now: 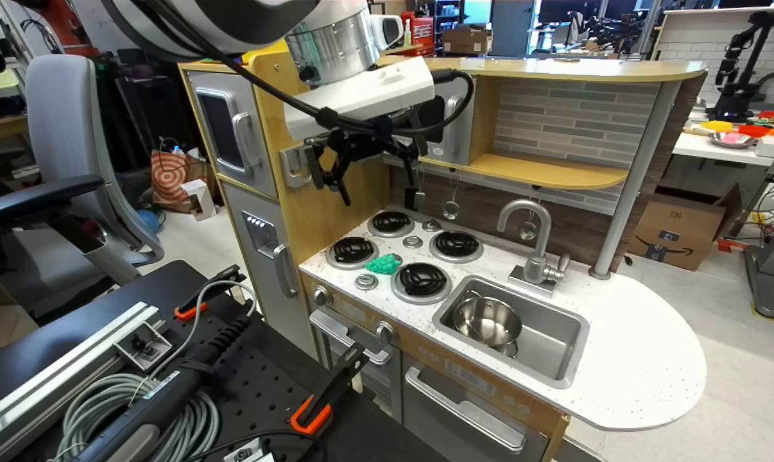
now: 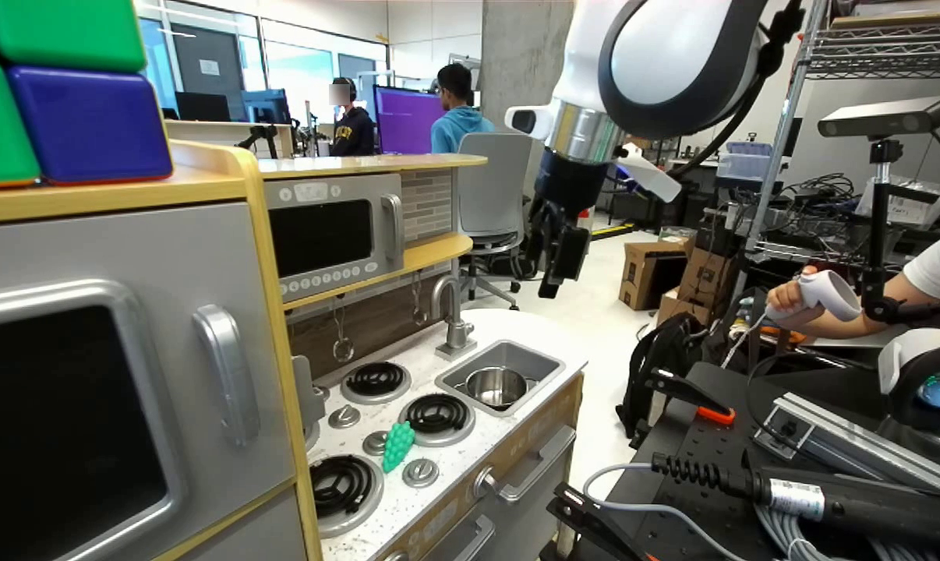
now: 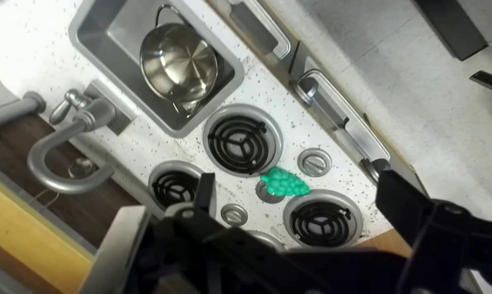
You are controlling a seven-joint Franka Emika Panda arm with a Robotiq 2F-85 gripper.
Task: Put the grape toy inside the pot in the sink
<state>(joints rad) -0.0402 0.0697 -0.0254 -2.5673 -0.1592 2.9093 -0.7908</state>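
Observation:
The green grape toy (image 1: 382,264) lies on the white countertop among the burners, partly over a small grey knob, also in an exterior view (image 2: 397,446) and the wrist view (image 3: 286,182). The shiny silver pot (image 1: 488,321) stands upright in the grey sink (image 1: 554,343), toward the burner side. The pot (image 3: 178,61) looks empty in the wrist view, with the sink (image 3: 119,24) around it. My gripper (image 1: 379,192) is well above the countertop, open and empty. In the wrist view its fingers (image 3: 297,179) are wide apart, with the toy visible below between them.
The curved faucet (image 1: 538,237) rises behind the sink. A wooden side panel (image 1: 335,192) and a yellow shelf (image 1: 541,170) stand beside and behind the burners (image 1: 422,280). Utensils hang under the shelf. A black table (image 1: 265,385) with clamps and cables is in front.

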